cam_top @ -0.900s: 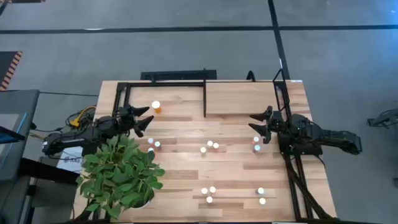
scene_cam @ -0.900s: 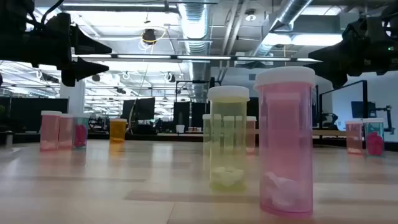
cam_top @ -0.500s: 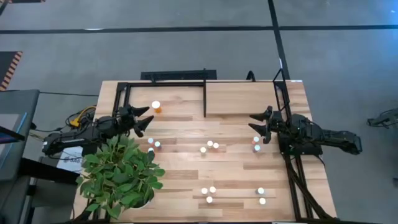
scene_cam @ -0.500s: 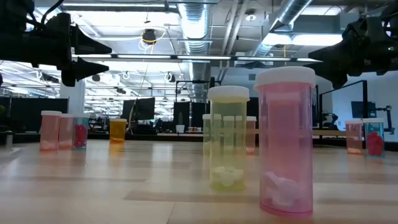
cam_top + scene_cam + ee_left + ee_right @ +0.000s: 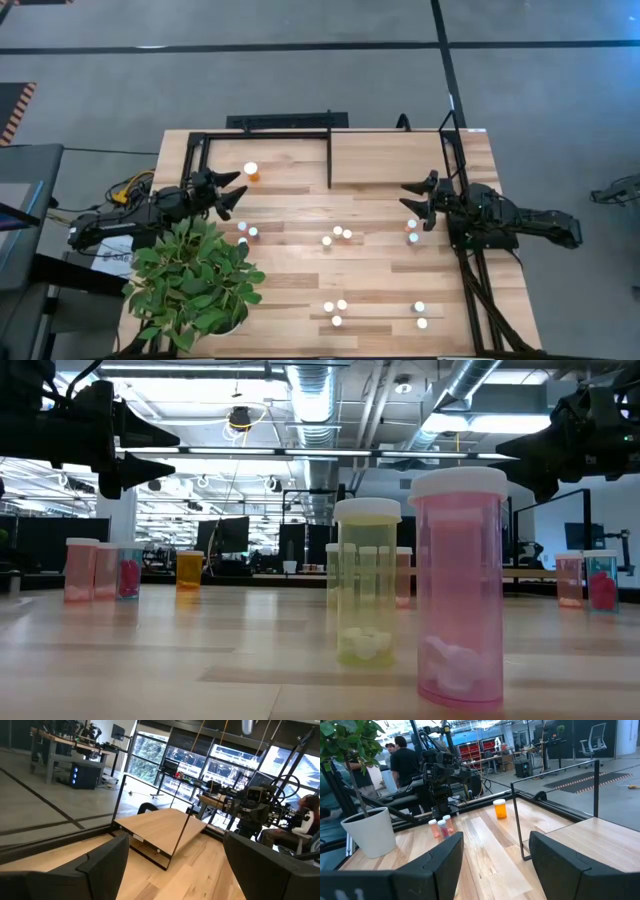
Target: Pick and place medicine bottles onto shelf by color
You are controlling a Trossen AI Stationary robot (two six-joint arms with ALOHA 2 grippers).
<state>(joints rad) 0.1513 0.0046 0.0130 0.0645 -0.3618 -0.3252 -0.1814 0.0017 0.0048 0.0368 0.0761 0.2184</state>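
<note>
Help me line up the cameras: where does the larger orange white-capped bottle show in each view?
High view: larger orange white-capped bottle, upper left, inside the thin black metal frame bars.
Low view: orange bottle, left of centre, far back.
Left wrist view: not in it.
Right wrist view: centre, before the frame's corner.
Shared landmark: the frame bars, also in the left wrist view.

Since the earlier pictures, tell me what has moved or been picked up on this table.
Nothing has visibly changed. The left claw and the right claw hang open and empty above the table, the orange bottle stands on the table top, and the other medicine bottles stand where they were.
</note>
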